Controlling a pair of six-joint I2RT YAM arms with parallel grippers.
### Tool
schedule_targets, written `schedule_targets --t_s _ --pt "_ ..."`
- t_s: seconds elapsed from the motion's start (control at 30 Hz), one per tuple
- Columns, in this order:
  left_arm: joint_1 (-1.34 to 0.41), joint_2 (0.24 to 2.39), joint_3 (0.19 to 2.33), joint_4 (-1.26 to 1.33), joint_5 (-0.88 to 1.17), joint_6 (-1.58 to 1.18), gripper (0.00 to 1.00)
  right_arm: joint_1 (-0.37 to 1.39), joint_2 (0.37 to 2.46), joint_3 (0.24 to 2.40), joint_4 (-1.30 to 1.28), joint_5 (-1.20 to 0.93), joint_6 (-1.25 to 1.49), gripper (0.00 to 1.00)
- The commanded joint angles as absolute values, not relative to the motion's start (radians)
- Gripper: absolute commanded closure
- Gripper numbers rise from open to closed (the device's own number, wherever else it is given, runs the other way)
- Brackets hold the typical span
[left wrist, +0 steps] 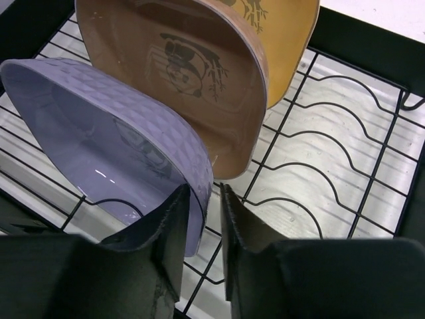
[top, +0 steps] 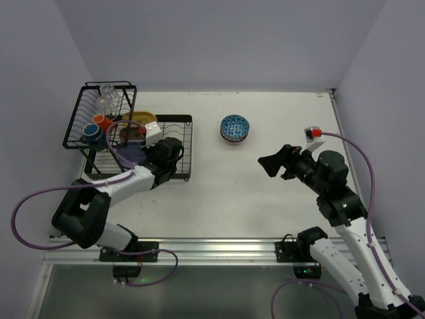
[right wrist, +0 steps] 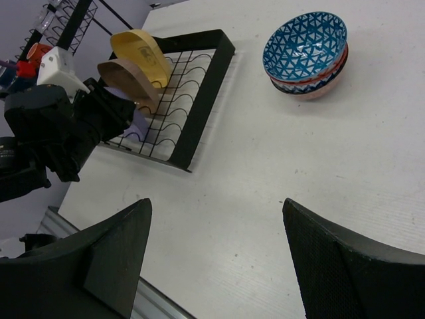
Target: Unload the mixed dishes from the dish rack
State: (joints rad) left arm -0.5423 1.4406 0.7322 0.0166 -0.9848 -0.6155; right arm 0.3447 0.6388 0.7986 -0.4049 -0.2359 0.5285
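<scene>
Left gripper [left wrist: 202,199] astride the lavender plate's [left wrist: 99,126] rim in the rack [left wrist: 372,60].
Jaws narrowed, one each side of that rim; clamped or not, cannot tell. Behind it in the slots, upright, a tan plate [left wrist: 179,80], then a yellow plate [left wrist: 285,46]. Right gripper [right wrist: 214,209] wide open, empty, above the tabletop's [top: 265,199] right side. Stacked bowls [right wrist: 307,53] toward the far edge, apart from the rack. Orange mug [top: 101,121], dark mug [top: 91,135] and a glass [top: 106,101] in the raised basket [top: 109,84] at the far-left corner.

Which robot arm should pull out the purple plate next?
The left one. Its end effector straddles the lavender plate rim inside the dish rack. The right end effector hangs open over bare table, well away from the rack.
</scene>
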Motion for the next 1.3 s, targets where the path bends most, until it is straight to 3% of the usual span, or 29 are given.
schedule_targets --t_s 0.0,0.3,0.57,0.9,1.27 --pt "-0.528 1.396 0.709 0.139 -1.042 -0.612 0.73 0.342 0.629 0.793 -0.406 -0.267 0.512 0.18" --pt "-0.520 1.384 0.672 0.202 -1.049 -0.609 1.00 0.342 0.606 0.784 -0.419 -0.284 0.505 0.18" --pt "-0.522 1.368 0.669 0.238 -1.062 -0.571 1.00 0.344 0.598 0.782 -0.416 -0.295 0.499 0.18" --pt "-0.520 1.295 0.565 0.641 -0.988 -0.353 1.00 0.342 0.584 0.778 -0.416 -0.298 0.509 0.18" --pt "-0.522 1.279 0.534 0.804 -0.936 -0.251 1.00 0.342 0.568 0.772 -0.416 -0.302 0.508 0.18"
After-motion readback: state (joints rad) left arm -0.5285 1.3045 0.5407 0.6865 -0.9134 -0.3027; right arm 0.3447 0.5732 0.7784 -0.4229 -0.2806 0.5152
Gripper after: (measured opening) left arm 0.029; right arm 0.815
